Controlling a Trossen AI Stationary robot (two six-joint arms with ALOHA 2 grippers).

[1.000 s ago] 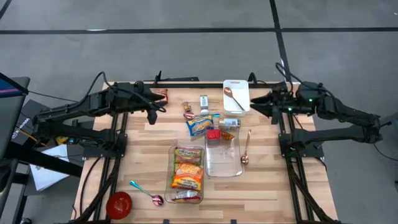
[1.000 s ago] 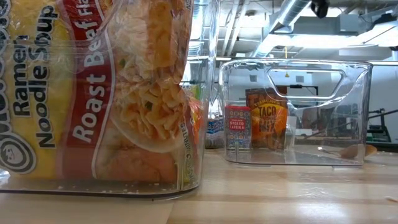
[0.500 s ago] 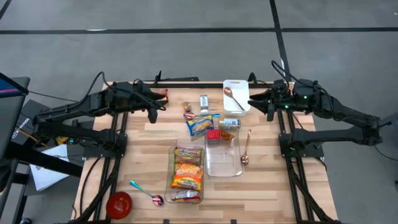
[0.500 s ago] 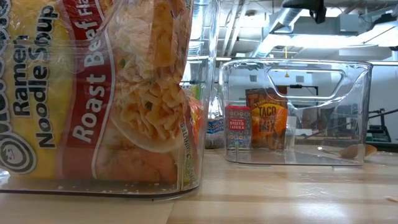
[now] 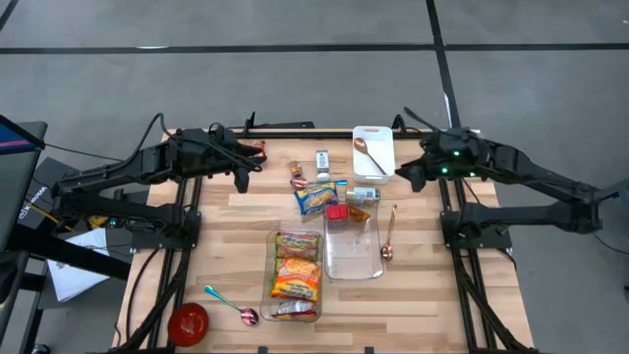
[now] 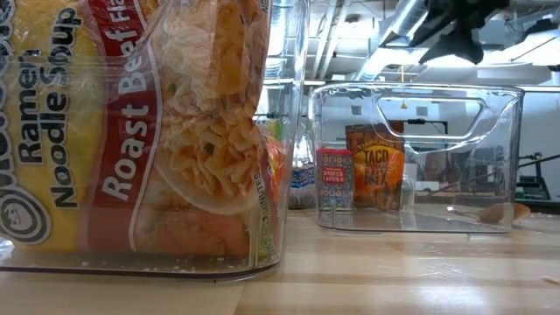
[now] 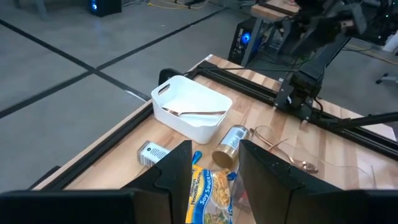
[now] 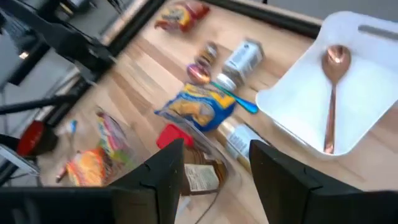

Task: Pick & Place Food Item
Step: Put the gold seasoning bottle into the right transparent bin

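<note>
Loose food lies at the table's far middle: a yellow-and-blue noodle packet (image 5: 316,197), a small can (image 5: 363,195), a white bottle (image 5: 322,159) and a red-lidded jar (image 5: 337,212). One clear bin (image 5: 295,275) holds ramen packets. Beside it on the right stands a second clear bin (image 5: 354,246). My left gripper (image 5: 241,182) hangs open above the table's far left, nothing between its fingers (image 7: 180,180). My right gripper (image 5: 408,177) hangs open above the far right, by the white tray (image 5: 373,152), tipped down toward the noodle packet (image 8: 199,106).
The white tray (image 8: 298,106) holds a copper spoon (image 8: 333,81). Another copper spoon (image 5: 389,234) lies right of the clear bin. A red bowl (image 5: 188,323) and a blue-handled spoon (image 5: 228,305) sit near the front left. A snack packet (image 5: 257,149) lies at the far left.
My right gripper has sunk and tipped downward, swinging a little toward the table's near edge beside the white tray; in the low view it has come down into the picture's top. It stays open.
</note>
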